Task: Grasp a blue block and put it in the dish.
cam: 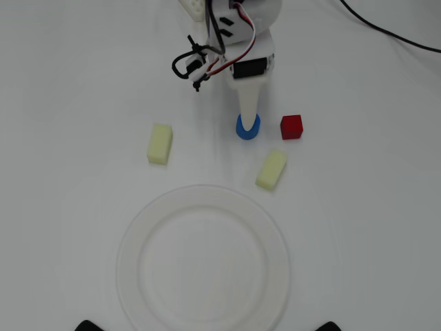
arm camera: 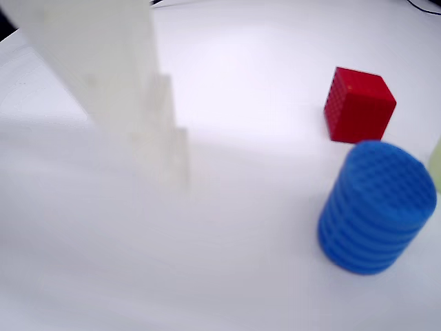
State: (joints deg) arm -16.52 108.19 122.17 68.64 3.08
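Note:
The blue block (cam: 248, 129) is a short ribbed cylinder standing upright on the white table, just left of a red cube (cam: 291, 127). In the overhead view my gripper (cam: 248, 118) reaches down from the top, and its white finger covers part of the block's top. The wrist view shows one translucent finger (arm camera: 117, 76) at the left, with bare table between it and the blue block (arm camera: 377, 207). Nothing rests against that finger, and the second finger is out of frame. The dish (cam: 128, 241), a large white plate, lies near the bottom edge with nothing in it.
Two pale yellow blocks lie between the arm and the dish, one at the left (cam: 160, 143) and one at the right (cam: 271, 169). The red cube (arm camera: 358, 105) sits just right of the blue block. A black cable (cam: 386, 31) crosses the top right corner.

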